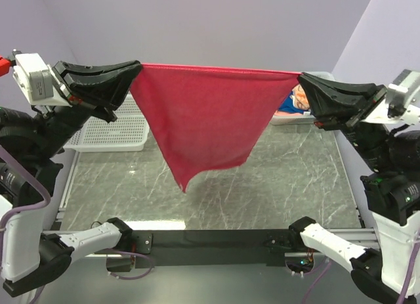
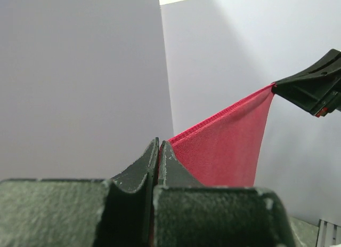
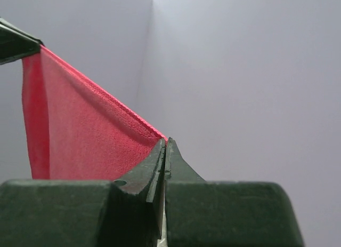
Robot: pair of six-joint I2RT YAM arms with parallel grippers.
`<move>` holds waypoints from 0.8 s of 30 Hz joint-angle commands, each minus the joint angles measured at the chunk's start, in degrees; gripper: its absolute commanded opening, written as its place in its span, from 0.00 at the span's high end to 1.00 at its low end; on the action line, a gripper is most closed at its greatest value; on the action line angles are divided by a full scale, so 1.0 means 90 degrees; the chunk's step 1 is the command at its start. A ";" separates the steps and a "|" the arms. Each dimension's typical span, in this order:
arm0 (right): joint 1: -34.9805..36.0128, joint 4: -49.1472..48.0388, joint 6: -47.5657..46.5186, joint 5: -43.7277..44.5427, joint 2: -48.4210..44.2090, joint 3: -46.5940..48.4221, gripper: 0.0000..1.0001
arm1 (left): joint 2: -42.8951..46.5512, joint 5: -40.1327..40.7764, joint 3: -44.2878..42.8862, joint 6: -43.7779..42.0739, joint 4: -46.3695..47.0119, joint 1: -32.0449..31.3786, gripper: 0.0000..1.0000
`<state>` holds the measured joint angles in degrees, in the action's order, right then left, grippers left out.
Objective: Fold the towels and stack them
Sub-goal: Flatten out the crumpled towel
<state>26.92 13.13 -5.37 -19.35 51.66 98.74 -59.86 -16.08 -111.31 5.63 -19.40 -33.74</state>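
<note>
Closest to the left wrist camera, the left gripper (image 2: 159,146) has its two dark fingers pressed together, with a corner of the pink-red towel (image 2: 224,145) pinched between the tips. Its counterpart, the right gripper (image 3: 165,144), is likewise clamped tight on the opposite top corner, the red hem running straight into the seam between its fingers. Seen from above, both grippers are raised high over the grey marble-patterned table (image 1: 275,186), one at the left side and one at the right, and the towel's upper edge is drawn taut in a nearly level line between them. Below that edge the cloth hangs freely in a rough triangle, narrowing to a single low point that dangles left of centre. That point is above the tabletop and, as far as the overhead view shows, does not touch it; a soft shadow lies on the marble beneath. The fabric looks flat and unfolded, with only faint creases. Behind the left gripper a white mesh basket (image 1: 111,130) sits at the table's far left corner. At the far right, just behind the right gripper, a small patch of a printed towel (image 1: 293,102) in orange and blue shows past the hanging cloth; what it rests in cannot be made out. Pale lilac walls (image 1: 230,21) back the scene.
</note>
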 commanded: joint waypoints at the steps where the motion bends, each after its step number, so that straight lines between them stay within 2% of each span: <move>1: -0.0149 -0.0062 -0.0107 0.0715 -0.0222 0.0376 1.00 | 0.0108 0.0507 -0.0367 -0.0186 0.0251 0.0155 0.99; 8: -0.0139 -0.0296 -0.0175 0.1231 0.0284 0.0494 1.00 | -0.0399 0.1394 -0.0416 -0.0331 0.0183 0.0164 0.99; 13: -0.0168 -0.0462 -0.0555 0.2324 0.1104 0.0465 1.00 | -0.1453 0.2927 -0.0221 -0.0770 0.0445 0.0203 0.99; 15: -0.0256 -0.0628 -0.0673 0.2550 0.1651 0.0358 1.00 | -0.2056 0.2968 -0.0074 -0.0675 0.0553 0.0505 0.99; 17: -0.0422 -0.0774 -0.0664 0.2590 0.2312 0.0309 1.00 | -0.2527 0.2734 0.0004 -0.0198 0.0671 0.0972 0.99; 24: -0.1223 -0.1741 -0.0419 0.2219 0.4433 -0.0073 1.00 | -0.4946 0.2665 -0.0054 0.0116 0.1256 0.1629 0.99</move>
<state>18.39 3.07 -8.86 -1.93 86.32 99.18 -98.45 4.40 -110.87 5.08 -11.57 -21.45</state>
